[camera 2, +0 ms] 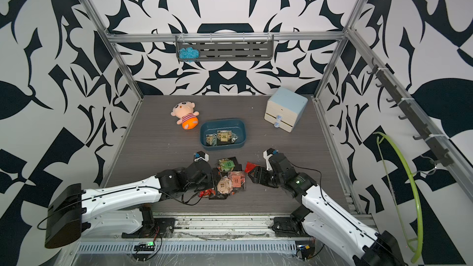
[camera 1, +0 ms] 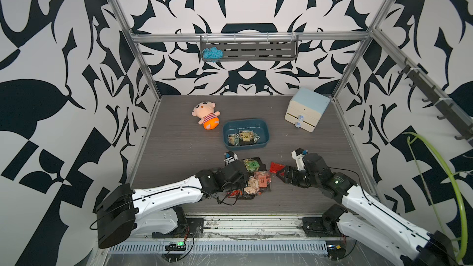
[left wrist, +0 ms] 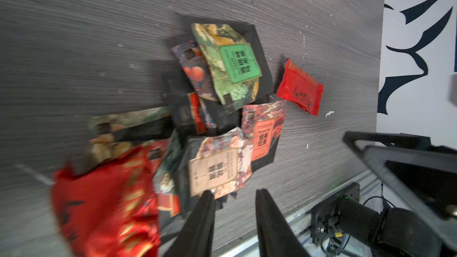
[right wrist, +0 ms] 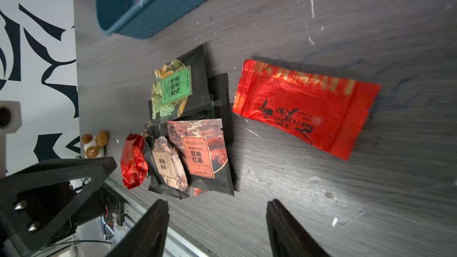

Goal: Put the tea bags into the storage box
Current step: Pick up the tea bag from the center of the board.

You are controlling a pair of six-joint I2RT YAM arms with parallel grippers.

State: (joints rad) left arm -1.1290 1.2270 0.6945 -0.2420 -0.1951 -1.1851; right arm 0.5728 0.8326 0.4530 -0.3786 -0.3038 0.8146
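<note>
Foil tea bags (left wrist: pixel 210 119) lie heaped on the grey worktop (left wrist: pixel 74 45) directly ahead of the left end effector (left wrist: pixel 235 191) in the left wrist view. Its fingers stand slightly apart. Bare worktop shows between them and nothing is pinched. One fingertip sits at the edge of the tan-label sachet (left wrist: pixel 214 169). A crumpled red sachet (left wrist: pixel 103 206), blurred, lies close beside the fingers.

In the right wrist view, the right end effector (right wrist: pixel 217 202) is spread wide and empty. A lone red sachet (right wrist: pixel 304 110) lies flat ahead of its fingertips, apart from the heap. The storage box (right wrist: pixel 158 18) stands beyond the heap, well apart from the fingers.

In both top views, the stored sachets (camera 1: pixel 244 136) lie in the box toward the wall nearest the end effectors. There appear to be three, but overlap prevents confirmation. Both end effectors hang low at the heap, with the box beyond them.

Assessment: the task is under way but less than half complete. Only a minority of the sachets is stored. The heap, roughly eight sachets as far as overlap allows, and the lone red one are left to transfer. Neither end effector carries a sachet, so a pick is the step in hand.
</note>
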